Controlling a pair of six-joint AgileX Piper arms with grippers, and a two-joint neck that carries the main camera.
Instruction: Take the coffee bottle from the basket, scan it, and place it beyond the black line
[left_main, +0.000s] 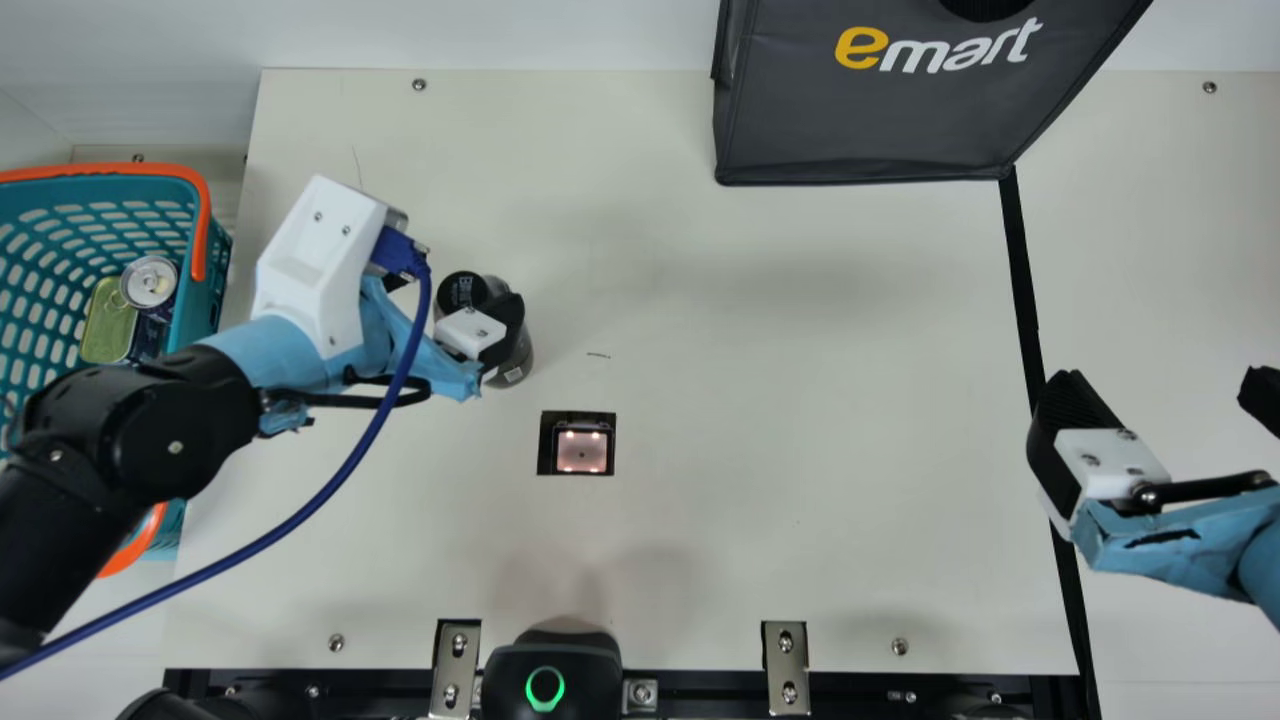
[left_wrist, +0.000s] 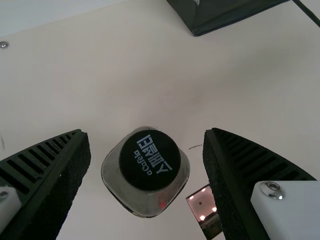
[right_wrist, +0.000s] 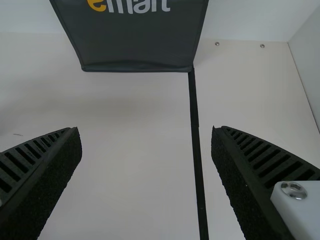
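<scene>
In the main view my left gripper (left_main: 458, 299) is over the table's left part, around the coffee bottle (left_main: 516, 364), one finger covering some of it. The left wrist view shows the bottle's black cap (left_wrist: 149, 160) between the open fingers of my left gripper (left_wrist: 146, 133), with a gap on each side. The bottle appears upright. Up and left of the scanner window (left_main: 582, 450) stands the bottle. My right gripper (left_main: 1162, 386), open and holding nothing, is near the black line (left_main: 1022, 270); in the right wrist view, the line (right_wrist: 195, 125) runs between the fingers of my right gripper (right_wrist: 146, 130).
At the far left the teal basket (left_main: 205, 290) with orange handles holds a silver-topped can (left_main: 149, 281) and a greenish tin (left_main: 108, 325). A dark grey bag (left_main: 860, 110) stands at the back by the line's end. A black device (left_main: 550, 665) sits at the front edge.
</scene>
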